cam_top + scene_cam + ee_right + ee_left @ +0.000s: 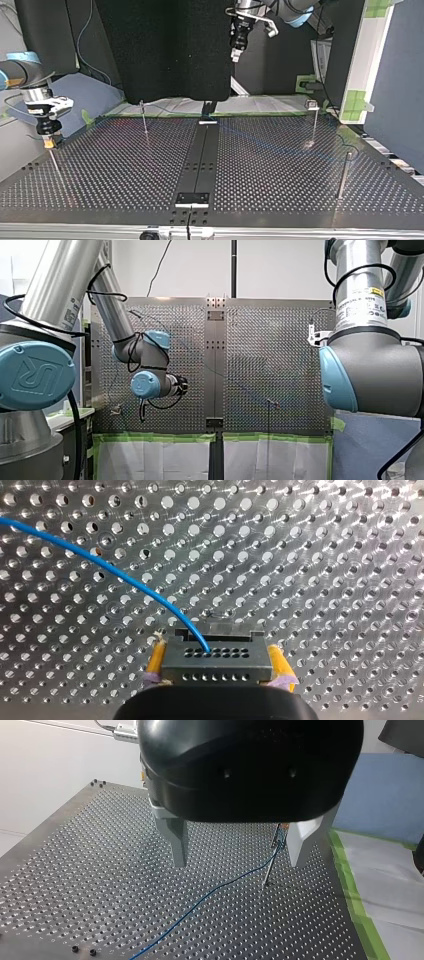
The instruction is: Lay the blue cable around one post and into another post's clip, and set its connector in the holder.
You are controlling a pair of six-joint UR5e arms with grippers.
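In the right wrist view my right gripper [215, 672] is shut on the black connector [215, 657], one yellow pad on each side. The blue cable [100, 562] leaves the connector's face and arcs away over the perforated table. In the top view that gripper [48, 143] hangs low at the left edge, above a thin post [54, 162]. My left gripper [239, 862] is open with nothing between its metal fingers [177, 842]. It hovers high, with the cable [210, 892] running under it to a slim post [267, 872]. The top view shows it [235, 54] raised at the back.
Three more posts stand on the table: one [144, 120] at the top view's back left, one with a clip top [314, 117] at the back right, and one [342, 175] at the near right. A dark strip [202, 155] with a silver bracket [192, 199] runs down the middle.
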